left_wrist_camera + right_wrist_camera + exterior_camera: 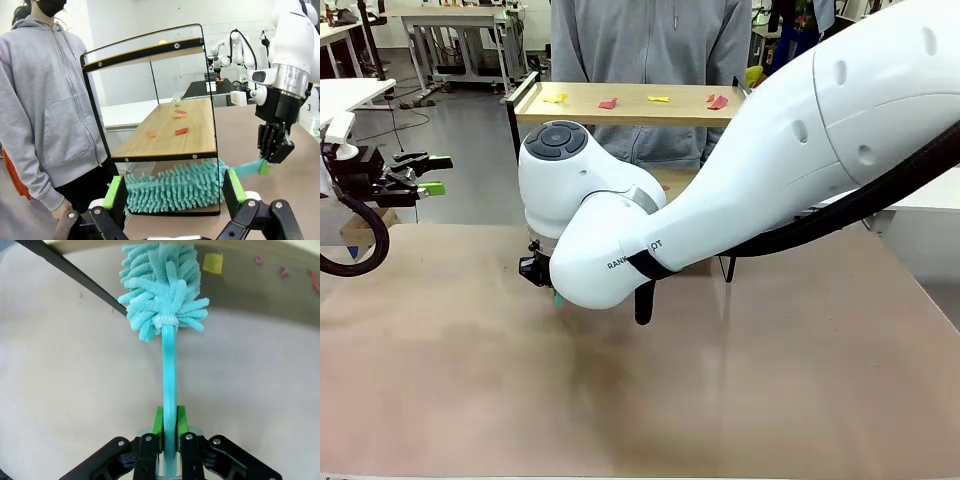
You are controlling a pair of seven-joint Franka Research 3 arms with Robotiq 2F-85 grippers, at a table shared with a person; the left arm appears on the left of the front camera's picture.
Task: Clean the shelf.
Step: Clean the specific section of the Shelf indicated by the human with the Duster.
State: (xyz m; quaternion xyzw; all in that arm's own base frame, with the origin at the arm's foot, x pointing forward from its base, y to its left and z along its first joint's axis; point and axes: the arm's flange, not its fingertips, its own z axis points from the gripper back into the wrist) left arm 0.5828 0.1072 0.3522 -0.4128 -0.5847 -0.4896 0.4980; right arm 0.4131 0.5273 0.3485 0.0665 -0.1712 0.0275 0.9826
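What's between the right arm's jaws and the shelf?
A teal duster: handle clamped in the right gripper, fluffy head under the shelf, in both wrist views.

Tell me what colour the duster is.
Teal, fluffy head and handle alike: the duster shows best in the right wrist view, clamped in the right gripper.

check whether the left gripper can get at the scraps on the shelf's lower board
Probably yes: the open left gripper faces the shelf's open end; nothing stands between it and the scraps.

The shelf (165, 143) — matt wood, black metal; duster (175, 187) — fluffy cloth.
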